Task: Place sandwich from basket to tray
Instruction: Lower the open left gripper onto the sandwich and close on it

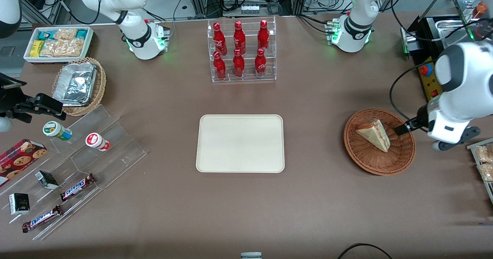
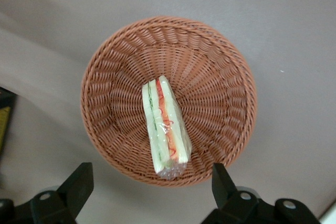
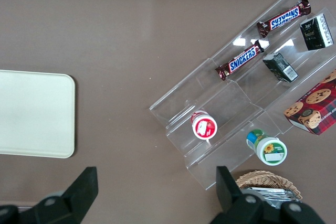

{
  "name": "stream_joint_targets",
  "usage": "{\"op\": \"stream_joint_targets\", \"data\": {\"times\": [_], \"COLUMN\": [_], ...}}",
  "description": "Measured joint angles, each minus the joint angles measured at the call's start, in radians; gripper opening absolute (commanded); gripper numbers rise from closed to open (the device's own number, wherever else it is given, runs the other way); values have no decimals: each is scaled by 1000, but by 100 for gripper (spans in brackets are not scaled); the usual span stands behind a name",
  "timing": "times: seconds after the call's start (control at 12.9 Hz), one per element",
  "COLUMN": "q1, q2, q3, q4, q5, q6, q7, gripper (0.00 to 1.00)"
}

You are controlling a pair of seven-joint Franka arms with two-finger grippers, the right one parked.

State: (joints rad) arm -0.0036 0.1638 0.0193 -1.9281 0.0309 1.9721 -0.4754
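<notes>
— Sandwich (image 2: 165,125) placement?
— It is lying in the basket (image 2: 110,72), wrapped, filling edge facing up. The tray (image 1: 240,143) is sitting bare, well apart on the bench (image 1: 316,197).
— And the tool (image 2: 149,190)?
— It is hovering above the basket's rim, fingers (image 2: 79,184) spread wide, probably not touching the sandwich.

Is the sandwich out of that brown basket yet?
No, it is in. The sandwich lies on its side inside the basket; the tray holds nothing. The gripper hovers above, jaws open.
</notes>
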Motion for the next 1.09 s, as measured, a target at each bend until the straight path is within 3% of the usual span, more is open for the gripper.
{"op": "stream_joint_targets", "data": {"times": [0.47,0.93,1.01,1.09], "q1": [0,0,0,0], "q2": [35,141,164,182], "q3": [0,0,0,0], "q4": [-258,-287,-287,-287], "q5": [-4,-35,-36,-36], "q6": [360,496,505,508], "q7": [-261,-325,-329,-335], "gripper": [100,99,97,87]}}
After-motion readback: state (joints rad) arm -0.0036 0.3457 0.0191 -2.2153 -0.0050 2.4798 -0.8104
